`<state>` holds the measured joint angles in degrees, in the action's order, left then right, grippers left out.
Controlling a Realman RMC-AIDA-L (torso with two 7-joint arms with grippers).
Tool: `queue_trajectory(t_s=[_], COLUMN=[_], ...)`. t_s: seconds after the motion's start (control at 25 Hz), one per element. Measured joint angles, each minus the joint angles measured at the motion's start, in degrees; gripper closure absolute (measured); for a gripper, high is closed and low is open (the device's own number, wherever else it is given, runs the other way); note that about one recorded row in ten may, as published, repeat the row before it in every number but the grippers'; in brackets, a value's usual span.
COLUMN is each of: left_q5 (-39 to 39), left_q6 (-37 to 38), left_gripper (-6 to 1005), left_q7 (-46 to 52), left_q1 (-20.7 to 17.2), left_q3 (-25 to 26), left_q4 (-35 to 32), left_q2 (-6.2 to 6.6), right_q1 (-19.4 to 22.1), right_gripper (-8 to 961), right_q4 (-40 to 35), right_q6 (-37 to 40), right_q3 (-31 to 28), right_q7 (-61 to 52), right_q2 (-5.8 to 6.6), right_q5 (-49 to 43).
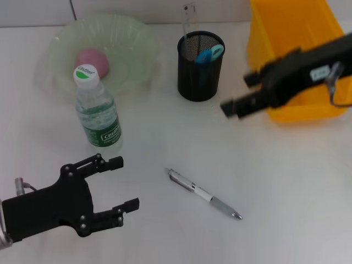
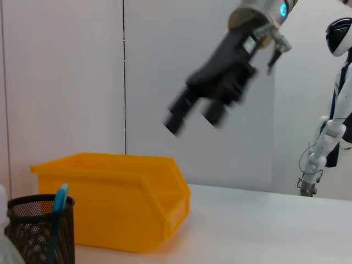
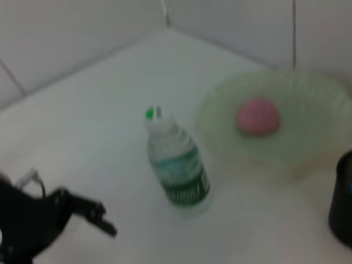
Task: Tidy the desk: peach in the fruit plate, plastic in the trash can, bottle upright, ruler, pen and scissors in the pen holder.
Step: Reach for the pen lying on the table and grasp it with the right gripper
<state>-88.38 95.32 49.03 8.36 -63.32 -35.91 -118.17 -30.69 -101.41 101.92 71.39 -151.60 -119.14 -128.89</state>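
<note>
While the pen (image 1: 204, 194) lies loose on the bench (image 1: 286, 181), both end effectors are empty with fingers apart: left end effector (image 1: 119, 184) beside the bottle (image 1: 98, 110), right end effector (image 1: 242, 93) raised above the bin (image 1: 291, 33). Risk: left arm reaching for the pen could clip the upright bottle.
</note>
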Motion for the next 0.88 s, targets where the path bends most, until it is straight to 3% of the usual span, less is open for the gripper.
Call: queue_trajectory(t_s=[0.08, 0.12, 0.28, 0.68, 0.88], left_q5=[0.0, -0.1, -0.1, -0.1, -1.8], left_q6=[0.0, 0.2, 0.3, 0.5, 1.6], left_gripper=[200, 200, 200, 200, 200], left_q7=[0.0, 0.0, 0.0, -0.5, 0.1], left_q1=[-0.3, -1.5, -2.3, -2.6, -2.0], left_q3=[0.2, 0.7, 0.8, 0.6, 0.5], left_q4=[0.0, -0.2, -0.2, -0.4, -0.7], left_q2=[0.02, 0.14, 0.37, 0.42, 0.44], right_q1=[-3.4, -3.4, -8.4, -14.4, -15.5], right_gripper=[115, 115, 115, 116, 122], right_q4=[1.0, 1.0, 6.2, 19.3, 24.2], right_q6=[4.0, 4.0, 3.7, -5.1, -10.2], right_q3=[6.5, 6.5, 17.3, 31.3, 34.7], right_q7=[-2.2, -2.2, -7.9, -15.9, -17.6], right_q2=[-0.03, -0.03, -0.21, -0.59, -0.79], right_q5=[-6.4, -6.4, -13.2, -15.2, -14.9])
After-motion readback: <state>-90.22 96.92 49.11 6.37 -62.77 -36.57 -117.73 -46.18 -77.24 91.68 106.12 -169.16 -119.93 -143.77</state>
